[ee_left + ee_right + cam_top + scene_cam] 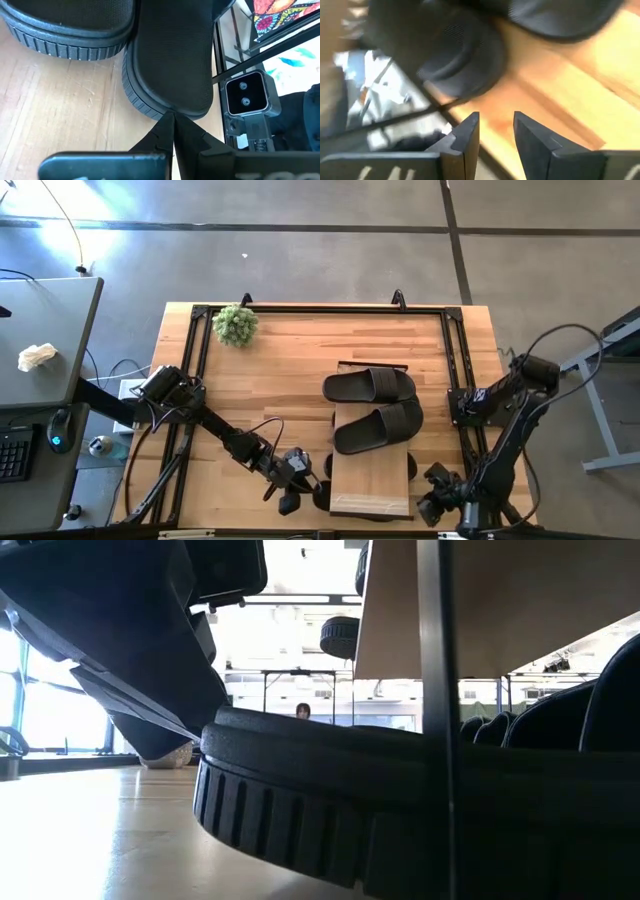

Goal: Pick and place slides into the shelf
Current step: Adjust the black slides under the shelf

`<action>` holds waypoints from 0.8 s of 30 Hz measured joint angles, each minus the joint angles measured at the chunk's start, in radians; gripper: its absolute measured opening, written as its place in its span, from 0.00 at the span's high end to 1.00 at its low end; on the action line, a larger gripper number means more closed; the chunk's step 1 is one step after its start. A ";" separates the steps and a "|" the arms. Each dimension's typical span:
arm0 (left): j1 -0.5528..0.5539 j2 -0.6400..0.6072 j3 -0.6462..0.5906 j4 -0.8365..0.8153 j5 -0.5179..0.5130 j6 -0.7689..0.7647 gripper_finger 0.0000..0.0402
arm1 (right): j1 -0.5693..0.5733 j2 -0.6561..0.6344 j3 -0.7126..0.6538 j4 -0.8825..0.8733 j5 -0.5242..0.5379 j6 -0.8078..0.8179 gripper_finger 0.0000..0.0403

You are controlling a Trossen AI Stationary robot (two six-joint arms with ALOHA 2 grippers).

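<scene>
The shelf (370, 480) stands near the table's front edge. Two black slides (368, 386) (378, 427) lie side by side on its plank top. Below the plank lie more slides: one's ridged sole (330, 830) rests on the table, and dark ends poke out at the shelf's left (322, 467) and right (413, 468). My left gripper (290, 502) is shut at the shelf's left side, against the end of a low slide (170, 55); another slide (65, 25) lies beyond it. My right gripper (437, 502) hangs open right of the shelf, with nothing between its fingers (470, 135). My left gripper's shut fingertips (167, 122) meet the rounded end rim (172, 111) of the low slide, coming slanting down from the table's left. Whether they pinch the rim or only press on it, I cannot tell. The slide's ridged sole lies on the table.
A small green plant (235, 325) sits at the far left corner. Dark frame rails (455, 360) run along the table's edges. A small camera block (245, 95) stands by the shelf at the front edge. A grey desk (45, 350) stands left of the table.
</scene>
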 joint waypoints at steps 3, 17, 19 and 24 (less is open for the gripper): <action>0.000 0.000 0.000 0.000 -0.004 0.000 1.00 | 0.005 -0.048 0.020 0.048 0.001 -0.184 0.77; 0.000 0.000 0.000 0.000 -0.020 -0.004 1.00 | -0.015 0.018 0.175 0.048 0.015 -0.478 0.99; 0.000 0.000 0.000 0.000 -0.026 -0.004 1.00 | -0.023 0.026 0.175 0.071 0.012 -0.496 1.00; 0.000 0.000 0.000 0.000 -0.030 -0.004 1.00 | -0.036 0.026 0.175 0.075 -0.002 -0.511 1.00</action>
